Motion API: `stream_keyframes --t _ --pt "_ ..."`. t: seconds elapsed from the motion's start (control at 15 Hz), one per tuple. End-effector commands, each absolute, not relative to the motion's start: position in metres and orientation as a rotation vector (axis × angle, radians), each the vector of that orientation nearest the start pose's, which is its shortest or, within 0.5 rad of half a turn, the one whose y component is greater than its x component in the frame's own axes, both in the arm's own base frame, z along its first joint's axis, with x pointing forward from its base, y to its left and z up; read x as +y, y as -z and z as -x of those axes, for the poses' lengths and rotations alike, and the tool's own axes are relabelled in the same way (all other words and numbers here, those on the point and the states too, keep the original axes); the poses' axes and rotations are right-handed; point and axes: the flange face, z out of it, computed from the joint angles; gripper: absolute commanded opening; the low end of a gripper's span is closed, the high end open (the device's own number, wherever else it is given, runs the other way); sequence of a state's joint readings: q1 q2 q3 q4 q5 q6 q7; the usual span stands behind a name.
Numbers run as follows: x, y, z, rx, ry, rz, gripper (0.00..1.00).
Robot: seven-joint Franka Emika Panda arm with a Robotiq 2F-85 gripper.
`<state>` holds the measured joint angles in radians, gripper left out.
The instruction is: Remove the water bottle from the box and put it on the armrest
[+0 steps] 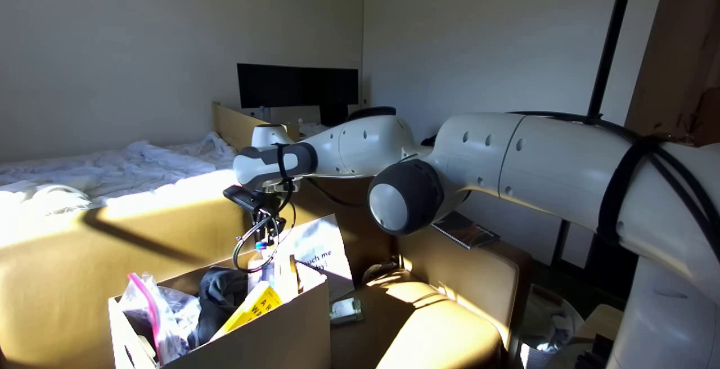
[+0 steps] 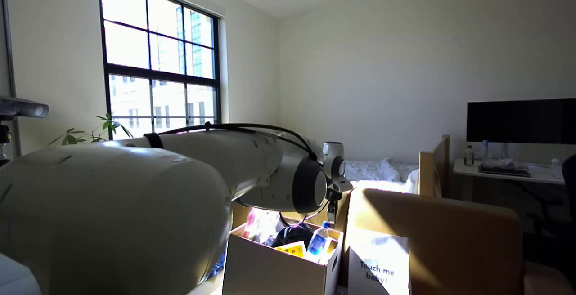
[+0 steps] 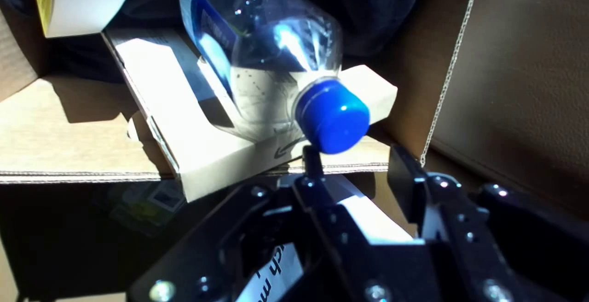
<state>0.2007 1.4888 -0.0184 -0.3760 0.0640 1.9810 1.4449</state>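
The claw (image 3: pixel 356 166) is held with jaws apart above the box (image 1: pixel 287 332), in which the water bottle (image 3: pixel 280 53) is tilted.

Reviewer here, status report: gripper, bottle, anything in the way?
Gripper open, nothing held. Water bottle tilted in the box, blue cap up. White carton close by, may crowd the grasp.

Cameras looked down on the cardboard box (image 1: pixel 281 335) in an exterior view and toward it past the Panda arm (image 2: pixel 180 187) in an exterior view, both catching the monitor (image 1: pixel 298 85) beyond; the wrist view peered closely inside.
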Motion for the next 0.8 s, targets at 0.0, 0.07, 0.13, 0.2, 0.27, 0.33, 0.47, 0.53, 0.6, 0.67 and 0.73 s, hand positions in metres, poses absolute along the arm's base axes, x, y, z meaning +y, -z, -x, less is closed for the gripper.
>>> stream_keyframes --t 0.0,0.07,0.13,0.2,0.27,0.33,0.47,0.53,0.6,0.67,0.73 --pt "0.162 -0.148 -0.799 1.715 0.102 2.466 0.73" --pt "0.164 -0.148 -0.799 1.689 0.105 2.484 0.79" --pt "0.164 -0.147 -0.799 1.661 0.108 2.499 0.86" --pt "0.166 -0.147 -0.799 1.633 0.107 2.516 0.92" --pt "0.167 -0.147 -0.798 1.6 0.108 2.534 0.97" --pt "0.17 -0.146 -0.798 1.55 0.104 2.559 0.99" --pt "0.175 -0.144 -0.796 1.463 0.09 2.599 1.0" --pt "0.178 -0.141 -0.795 1.418 0.075 2.612 1.0" --pt "0.181 -0.14 -0.795 1.367 0.074 2.618 1.0" --pt "0.184 -0.138 -0.794 1.315 0.031 2.613 1.0" --pt "0.187 -0.135 -0.791 1.287 -0.008 2.617 1.0"
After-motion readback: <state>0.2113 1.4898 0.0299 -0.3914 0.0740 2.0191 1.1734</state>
